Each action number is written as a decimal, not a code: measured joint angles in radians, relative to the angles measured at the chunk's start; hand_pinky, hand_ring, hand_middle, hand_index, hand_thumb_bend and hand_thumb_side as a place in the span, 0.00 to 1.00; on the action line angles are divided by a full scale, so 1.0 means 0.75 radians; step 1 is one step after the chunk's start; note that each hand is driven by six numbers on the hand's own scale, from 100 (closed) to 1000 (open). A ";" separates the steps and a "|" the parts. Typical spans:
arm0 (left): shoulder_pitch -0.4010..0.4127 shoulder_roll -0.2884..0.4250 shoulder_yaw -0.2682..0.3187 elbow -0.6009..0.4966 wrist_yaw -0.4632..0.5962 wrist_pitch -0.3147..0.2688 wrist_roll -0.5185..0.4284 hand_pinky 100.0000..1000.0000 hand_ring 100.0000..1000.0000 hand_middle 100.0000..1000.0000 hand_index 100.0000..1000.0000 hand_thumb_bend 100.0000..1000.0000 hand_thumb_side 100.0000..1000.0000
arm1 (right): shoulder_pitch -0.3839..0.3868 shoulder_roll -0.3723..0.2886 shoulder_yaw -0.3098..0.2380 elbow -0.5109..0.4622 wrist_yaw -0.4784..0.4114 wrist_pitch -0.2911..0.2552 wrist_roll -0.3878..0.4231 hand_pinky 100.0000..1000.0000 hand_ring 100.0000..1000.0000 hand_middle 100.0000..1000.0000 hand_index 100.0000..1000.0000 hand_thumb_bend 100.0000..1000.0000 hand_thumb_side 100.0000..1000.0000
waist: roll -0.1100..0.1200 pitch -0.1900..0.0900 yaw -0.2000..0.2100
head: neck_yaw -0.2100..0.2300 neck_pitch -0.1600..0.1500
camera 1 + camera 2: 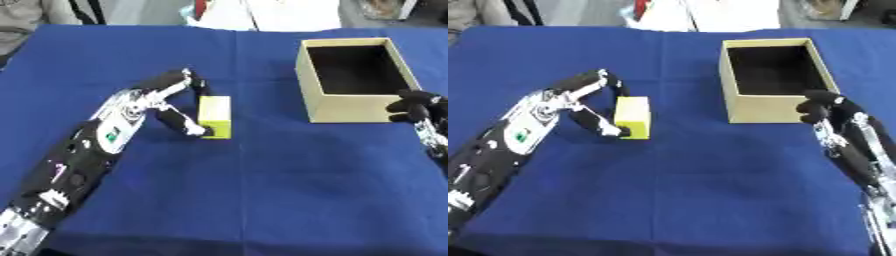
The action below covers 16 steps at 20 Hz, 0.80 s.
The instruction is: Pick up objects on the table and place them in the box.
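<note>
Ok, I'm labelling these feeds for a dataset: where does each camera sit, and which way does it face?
Left eye view: in the head, looking down at the blue table; left hand curled round the yellow block, right hand at the picture's edge.
Right eye view: beside it, facing the same way; more of the right arm shows.
Both share the table, block and open box.

Blue tablecloth (262, 190) over the whole table.

Left robot hand (166, 102) around yellow block (215, 116) (box (348, 109) apart)
</note>
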 measured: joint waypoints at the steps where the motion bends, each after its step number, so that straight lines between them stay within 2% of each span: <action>1: 0.003 0.000 0.004 -0.009 0.008 0.006 0.006 0.84 0.54 0.27 0.52 0.51 0.20 | 0.000 0.000 0.000 0.000 0.000 0.000 0.000 0.69 0.72 0.60 0.80 0.00 0.64 | 0.000 0.000 0.000 | 0.000 0.000; 10: 0.002 0.021 0.032 -0.143 0.132 0.048 0.028 0.84 0.53 0.26 0.51 0.47 0.17 | 0.000 0.000 0.000 0.000 0.000 0.000 0.000 0.69 0.72 0.60 0.80 0.00 0.64 | 0.000 -0.001 0.002 | -0.001 0.000; 16: -0.114 0.067 0.030 -0.206 0.218 0.062 0.028 0.83 0.53 0.27 0.52 0.49 0.13 | 0.000 0.001 0.010 0.005 0.000 0.001 0.006 0.69 0.72 0.60 0.79 0.00 0.65 | 0.003 -0.006 -0.012 | 0.001 0.000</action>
